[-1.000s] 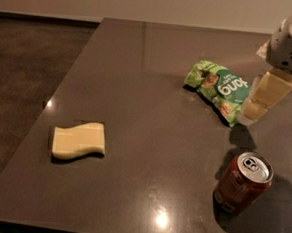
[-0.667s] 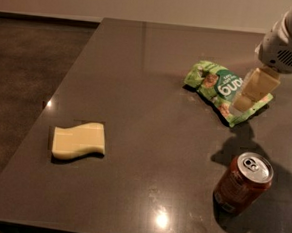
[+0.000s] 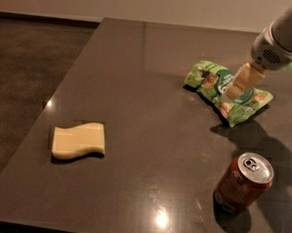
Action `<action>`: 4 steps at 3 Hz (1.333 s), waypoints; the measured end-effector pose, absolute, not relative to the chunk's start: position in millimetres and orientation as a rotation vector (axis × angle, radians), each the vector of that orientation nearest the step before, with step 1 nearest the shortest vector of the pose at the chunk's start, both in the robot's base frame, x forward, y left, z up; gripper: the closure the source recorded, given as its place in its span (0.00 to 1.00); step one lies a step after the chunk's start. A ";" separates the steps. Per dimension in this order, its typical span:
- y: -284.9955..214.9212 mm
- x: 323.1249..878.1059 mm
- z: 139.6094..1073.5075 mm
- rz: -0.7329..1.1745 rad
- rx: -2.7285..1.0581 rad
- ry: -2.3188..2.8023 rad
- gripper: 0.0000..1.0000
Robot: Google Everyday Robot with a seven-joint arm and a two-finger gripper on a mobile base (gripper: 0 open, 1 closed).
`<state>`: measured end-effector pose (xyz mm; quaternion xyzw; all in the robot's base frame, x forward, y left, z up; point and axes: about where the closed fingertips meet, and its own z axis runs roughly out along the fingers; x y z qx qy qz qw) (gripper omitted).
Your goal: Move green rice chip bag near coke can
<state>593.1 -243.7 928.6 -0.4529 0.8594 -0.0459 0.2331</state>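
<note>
The green rice chip bag (image 3: 216, 86) lies flat on the dark table, right of the middle and toward the back. The coke can (image 3: 243, 183) stands upright at the front right, well in front of the bag. My gripper (image 3: 238, 84) comes in from the upper right and hangs right over the middle of the bag, covering its logo, with its cream-coloured fingers (image 3: 243, 78) pointing down.
A pale yellow wavy sponge (image 3: 79, 141) lies at the front left of the table (image 3: 139, 63). The table's left edge runs diagonally beside a dark speckled floor (image 3: 24, 65). A wall stands behind the table's far edge.
My gripper has moved left, from beside the bag's right end to over the bag's middle. The bag, can and sponge have not moved.
</note>
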 end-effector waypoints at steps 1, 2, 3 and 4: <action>-251.4 617.7 908.4 -0.097 -1.202 2.452 0.00; -255.7 631.8 890.9 -0.065 -1.188 2.533 0.00; -260.9 636.1 874.6 -0.040 -1.175 2.596 0.00; -264.0 633.4 861.8 -0.014 -1.170 2.636 0.00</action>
